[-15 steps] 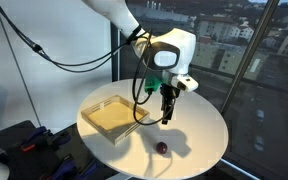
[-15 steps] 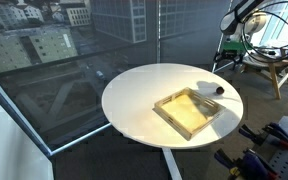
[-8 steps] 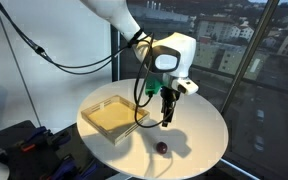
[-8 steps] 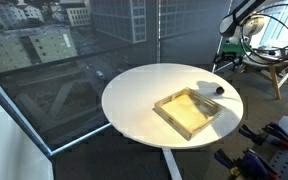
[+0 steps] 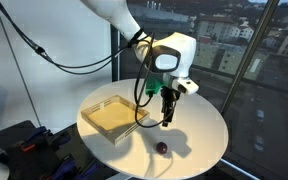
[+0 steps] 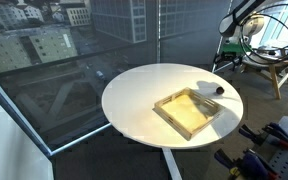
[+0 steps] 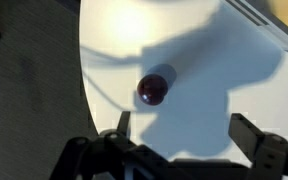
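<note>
While the gripper (image 7: 184, 135) hangs above the table with its jaws spread wide and nothing between them, its two dark fingers (image 7: 122, 125) frame the lower edge of the wrist view. Just ahead of them lies a small dark red ball (image 7: 153, 89), resting on the white tabletop inside the arm's shadow and well off the midline between the fingers. It looks near round with a faint glint on top. Whether it has a long axis or a stem end the pictures do not tell.

In an exterior view the gripper (image 5: 166, 120) points straight down, clear of the surface, and the ball (image 5: 162, 147) sits below and slightly in front of it, close to the table's near edge. Left of the gripper lies a shallow square wooden tray (image 5: 100, 100) – its pale floor shows from wall to wall. Ball and tray are apart in both exterior views (image 6: 220, 89), (image 6: 171, 96). The round white table (image 5: 199, 125) carries both. Beyond it stand tall windows (image 5: 244, 70) with city buildings outside.
</note>
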`<state>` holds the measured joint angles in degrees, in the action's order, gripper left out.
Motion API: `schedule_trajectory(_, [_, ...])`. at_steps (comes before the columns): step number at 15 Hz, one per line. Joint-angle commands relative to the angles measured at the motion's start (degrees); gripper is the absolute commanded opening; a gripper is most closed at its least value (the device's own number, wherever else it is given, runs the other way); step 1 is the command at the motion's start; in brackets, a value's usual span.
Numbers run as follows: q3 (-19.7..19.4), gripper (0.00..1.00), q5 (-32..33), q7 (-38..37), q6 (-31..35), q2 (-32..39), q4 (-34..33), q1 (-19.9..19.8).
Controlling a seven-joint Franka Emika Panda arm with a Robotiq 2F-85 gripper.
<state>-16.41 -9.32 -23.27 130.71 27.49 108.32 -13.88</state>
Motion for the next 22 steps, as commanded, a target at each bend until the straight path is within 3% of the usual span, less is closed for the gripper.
schedule_trajectory(1, [0.1,1.00,0.0,-0.5,0.0,0.6,-1.0,-0.3])
schedule_trajectory(22, [-0.2,1.00,-0.4,-0.3,5.3,5.7,-1.5,-0.8])
